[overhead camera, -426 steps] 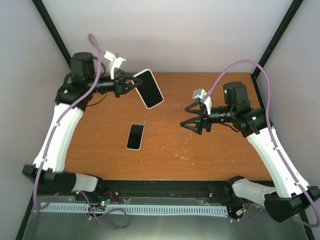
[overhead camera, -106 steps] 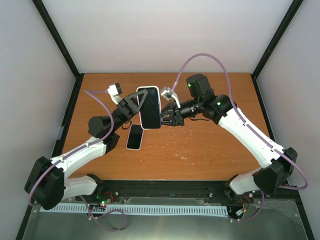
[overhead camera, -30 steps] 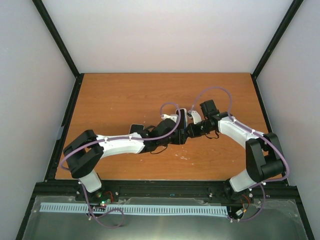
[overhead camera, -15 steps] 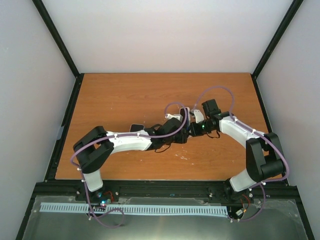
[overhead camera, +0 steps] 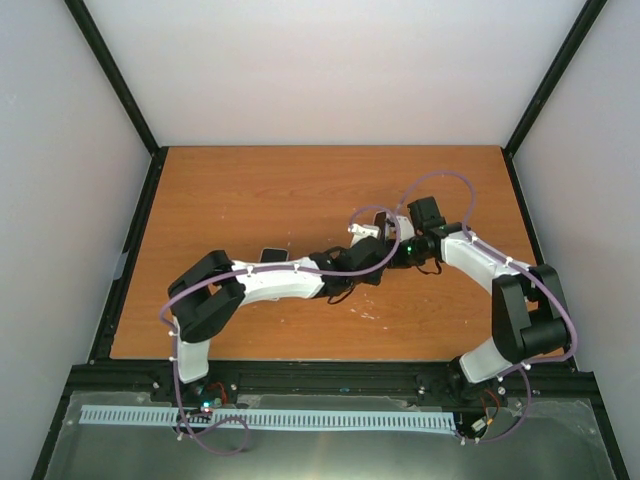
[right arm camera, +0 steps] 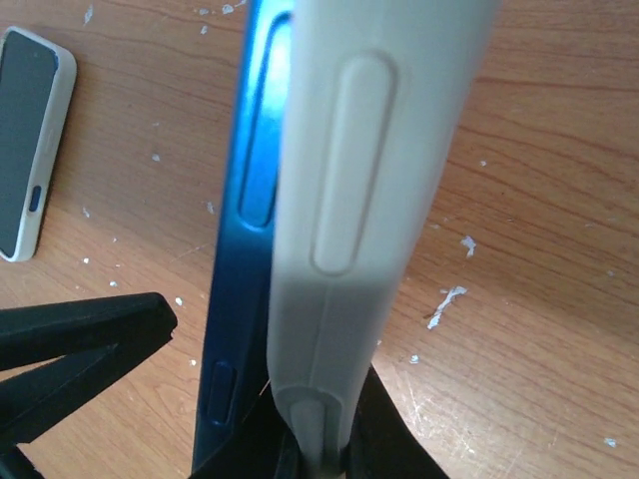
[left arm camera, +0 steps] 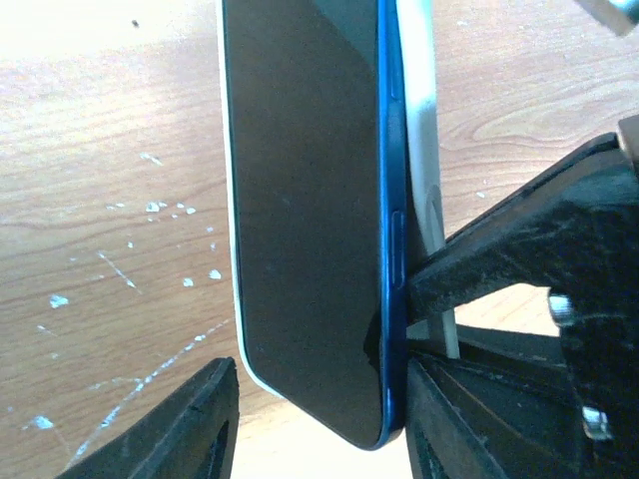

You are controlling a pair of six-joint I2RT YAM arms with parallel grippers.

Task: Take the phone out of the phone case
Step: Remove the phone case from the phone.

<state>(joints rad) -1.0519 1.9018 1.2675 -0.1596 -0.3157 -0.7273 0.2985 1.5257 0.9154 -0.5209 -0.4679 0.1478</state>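
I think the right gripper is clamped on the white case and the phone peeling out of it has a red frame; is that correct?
Not quite: the phone has a blue frame, not red, as the right wrist view shows. The right gripper is clamped on the white case.

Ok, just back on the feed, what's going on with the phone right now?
The right claw is shut on the edge of the white case. The blue phone is partly out, its long side clear of the case wall. The left claw straddles the phone; a firm grip isn't clear. A second phone lies on the table.
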